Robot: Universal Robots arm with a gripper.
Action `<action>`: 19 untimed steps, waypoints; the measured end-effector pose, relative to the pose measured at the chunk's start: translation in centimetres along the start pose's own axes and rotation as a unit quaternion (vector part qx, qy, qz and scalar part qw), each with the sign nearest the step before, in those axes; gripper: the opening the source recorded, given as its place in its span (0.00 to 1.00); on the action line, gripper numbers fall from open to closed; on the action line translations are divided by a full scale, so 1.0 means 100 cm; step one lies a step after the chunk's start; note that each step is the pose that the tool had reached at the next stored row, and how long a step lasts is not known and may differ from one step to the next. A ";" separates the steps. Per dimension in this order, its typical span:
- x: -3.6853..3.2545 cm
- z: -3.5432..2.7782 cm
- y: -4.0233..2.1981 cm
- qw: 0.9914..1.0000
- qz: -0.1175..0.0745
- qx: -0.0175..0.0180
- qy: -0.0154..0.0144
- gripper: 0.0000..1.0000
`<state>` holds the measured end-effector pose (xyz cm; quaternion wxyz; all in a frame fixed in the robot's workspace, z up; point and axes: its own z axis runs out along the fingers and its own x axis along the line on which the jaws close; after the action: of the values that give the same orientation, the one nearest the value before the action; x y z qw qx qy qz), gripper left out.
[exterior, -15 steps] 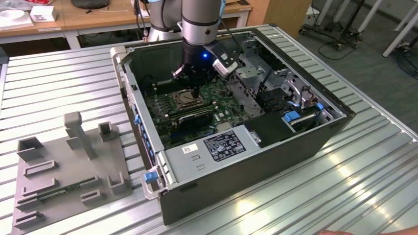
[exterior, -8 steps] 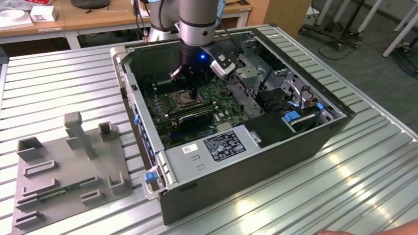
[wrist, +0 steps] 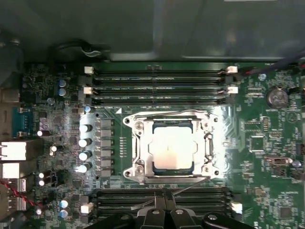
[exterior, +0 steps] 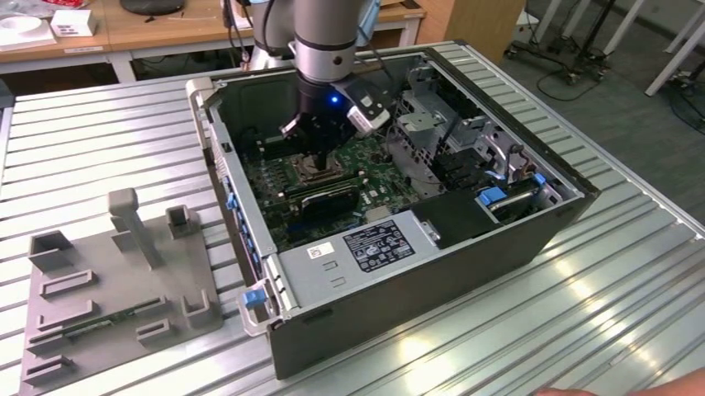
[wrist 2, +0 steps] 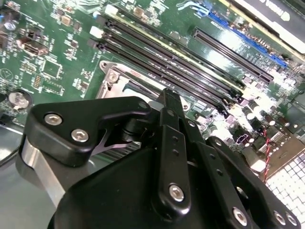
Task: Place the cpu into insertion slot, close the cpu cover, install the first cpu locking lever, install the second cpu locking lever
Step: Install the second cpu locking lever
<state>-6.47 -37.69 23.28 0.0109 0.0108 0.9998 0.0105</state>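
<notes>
Fingers [wrist: 164,215] are seen closed together, tip against tip, with nothing gripped between them; this is shown in the first wrist view, where the two black tips meet just beside the socket's near edge. In the exterior view the gripper [exterior: 319,157] is lowered inside the open case [exterior: 529,239], directly above the socket region of the board [exterior: 380,169].

The cpu [wrist: 172,149] is seated in the slot [wrist: 169,177], its pale metal top exposed through the central cut-out. The cover [wrist: 138,148] is judged to be folded down over it, its frame lying flat around the chip. A thin lever [wrist: 157,195] is seen as a wire running obliquely between socket and fingertips, apparently not yet latched.

Key relation, taken from the first wrist view as a clock face centred on the fingertips: the cpu lies toward 12 o'clock, close by, while the lever's long axis runs roughly from 8 to 2 o'clock, passing just ahead of the tips. Memory slots [wrist: 159,86] lie beyond the socket, also toward 12.
</notes>
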 end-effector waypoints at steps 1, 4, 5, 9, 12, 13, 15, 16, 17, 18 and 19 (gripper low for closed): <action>0.0010 0.0008 0.0000 1.000 0.000 0.000 0.000 0.11; 0.0030 0.0031 -0.0001 1.000 0.000 0.000 0.000 0.11; 0.0041 0.0039 -0.0002 1.000 0.000 0.000 0.000 0.11; 0.0092 0.0076 -0.0003 1.000 0.000 0.000 0.000 0.11; 0.0112 0.0102 -0.0005 1.000 0.000 -0.001 -0.001 0.11; 0.0116 0.0110 -0.0005 1.000 0.000 -0.001 -0.001 0.11; 0.0126 0.0129 -0.0005 1.000 0.000 -0.002 -0.001 0.11; 0.0131 0.0140 -0.0006 1.000 0.000 -0.003 -0.001 0.11; 0.0137 0.0149 -0.0006 1.000 0.000 -0.004 -0.001 0.11; 0.0143 0.0158 -0.0007 1.000 0.000 -0.004 -0.001 0.11; 0.0148 0.0167 -0.0007 1.000 0.000 -0.005 -0.001 0.11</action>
<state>-7.92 -37.69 21.58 0.0115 0.0108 0.9998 0.0155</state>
